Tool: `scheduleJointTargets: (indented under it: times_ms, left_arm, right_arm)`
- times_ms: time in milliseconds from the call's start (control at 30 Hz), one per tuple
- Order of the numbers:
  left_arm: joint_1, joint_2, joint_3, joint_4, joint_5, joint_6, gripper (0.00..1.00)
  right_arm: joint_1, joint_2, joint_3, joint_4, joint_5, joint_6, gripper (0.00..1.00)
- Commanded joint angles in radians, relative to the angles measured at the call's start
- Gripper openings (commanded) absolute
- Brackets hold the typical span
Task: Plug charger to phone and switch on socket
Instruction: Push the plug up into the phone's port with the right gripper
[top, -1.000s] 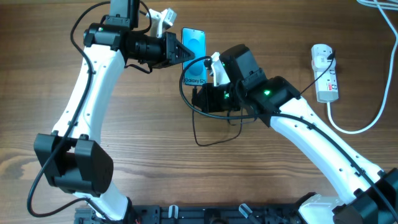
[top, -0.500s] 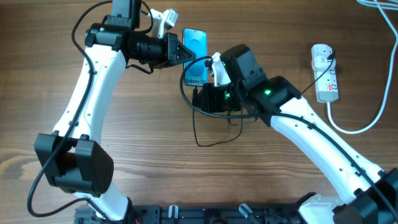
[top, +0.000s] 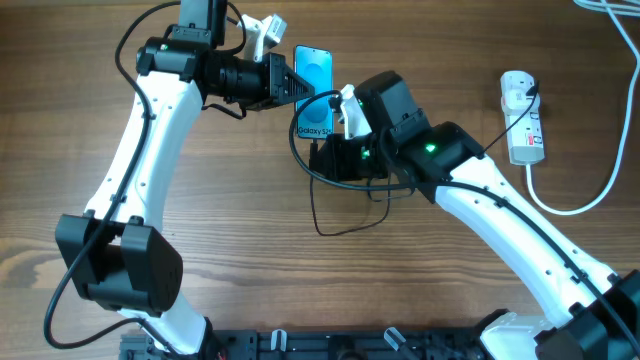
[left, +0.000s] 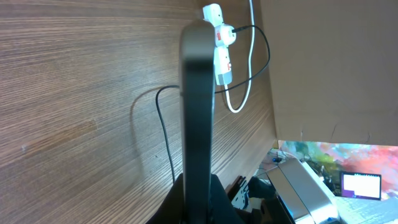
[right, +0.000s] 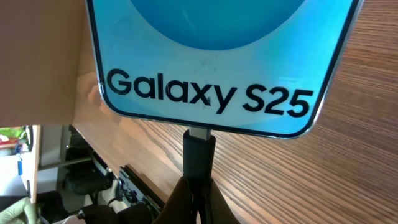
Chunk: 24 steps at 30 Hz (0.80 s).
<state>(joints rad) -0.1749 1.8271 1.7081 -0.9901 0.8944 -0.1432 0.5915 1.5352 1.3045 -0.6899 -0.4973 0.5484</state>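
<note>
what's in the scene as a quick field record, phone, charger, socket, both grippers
phone: small teal-screened smartphone, "Galaxy S25" text, screen up
left gripper: shut on the phone's front and back
charger: thin black cable, connector tip against the phone's bottom port, some metal showing
right gripper: shut on the connector tip
socket: white power strip at right of wooden table, black plug in it; switch state cannot tell

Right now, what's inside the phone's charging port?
The charger connector tip meets the middle of the phone bottom edge, pinched by the right gripper. How deep it sits inside the port cannot be seen; the phone body covers it.
</note>
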Motion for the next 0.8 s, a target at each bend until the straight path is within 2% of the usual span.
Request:
scheduleJointTargets:
  times_ms: [0,767]
  left_arm:
    - [-0.013,-0.011,0.006,-0.02,0.028,0.028,0.04]
    - [-0.013,-0.011,0.006,-0.047,0.029,0.031,0.04]
  right_arm:
    - [-0.031,-0.014,0.019,0.027,0.026,-0.024,0.04]
    - [-0.068,-0.015,0.02,0.049,0.009,-0.032,0.04]
